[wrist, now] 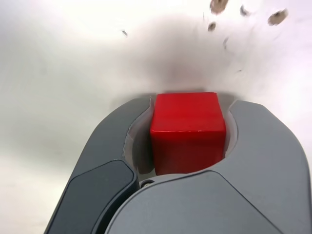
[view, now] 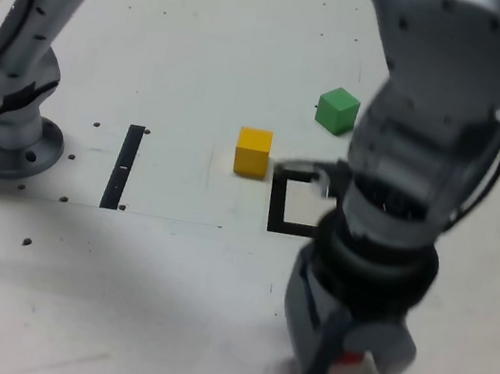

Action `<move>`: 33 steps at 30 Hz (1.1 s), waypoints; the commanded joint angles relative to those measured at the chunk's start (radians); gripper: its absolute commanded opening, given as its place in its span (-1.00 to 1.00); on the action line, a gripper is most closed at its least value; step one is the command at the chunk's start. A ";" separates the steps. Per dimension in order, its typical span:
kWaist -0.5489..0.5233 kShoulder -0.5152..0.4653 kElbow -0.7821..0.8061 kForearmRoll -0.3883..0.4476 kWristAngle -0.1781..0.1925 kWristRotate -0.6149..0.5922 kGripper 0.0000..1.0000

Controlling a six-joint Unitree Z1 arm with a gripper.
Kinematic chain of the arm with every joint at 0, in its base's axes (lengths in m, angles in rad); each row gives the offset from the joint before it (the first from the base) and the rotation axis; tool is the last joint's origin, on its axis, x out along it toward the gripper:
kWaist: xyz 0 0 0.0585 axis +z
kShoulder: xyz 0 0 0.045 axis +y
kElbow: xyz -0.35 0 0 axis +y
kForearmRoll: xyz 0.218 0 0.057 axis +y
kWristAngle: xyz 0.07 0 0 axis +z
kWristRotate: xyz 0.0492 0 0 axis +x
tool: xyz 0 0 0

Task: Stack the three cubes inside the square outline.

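Claw [wrist: 187,141]: clenched on small matte red cube [wrist: 187,131].
Red cube: equal-sided, flat face toward wrist camera, edges level.

A raised exterior camera looks down and across the white table [view: 196,52], taking in the arm's base [view: 6,139] at the exterior view's left and the black square outline [view: 291,204] mid-table. The wrist camera peers steeply down between the gripper [wrist: 187,126] jaws, very close to the tabletop. Both views share only the gripper jaws, the red cube [view: 349,358] and the patch of table beneath it
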 commanded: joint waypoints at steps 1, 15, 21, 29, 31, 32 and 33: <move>0.036 -0.045 0.000 0.046 -0.008 0.090 -0.44; 0.400 -0.287 0.307 0.098 0.035 0.735 -0.44; 0.422 -0.305 0.436 -0.037 0.053 0.744 -0.45; 0.422 -0.302 0.513 -0.160 0.043 0.784 -0.45; 0.422 -0.295 0.519 -0.177 0.039 0.785 -0.45; 0.422 -0.289 0.520 -0.185 0.035 0.785 -0.45; 0.422 -0.282 0.520 -0.193 0.030 0.785 -0.45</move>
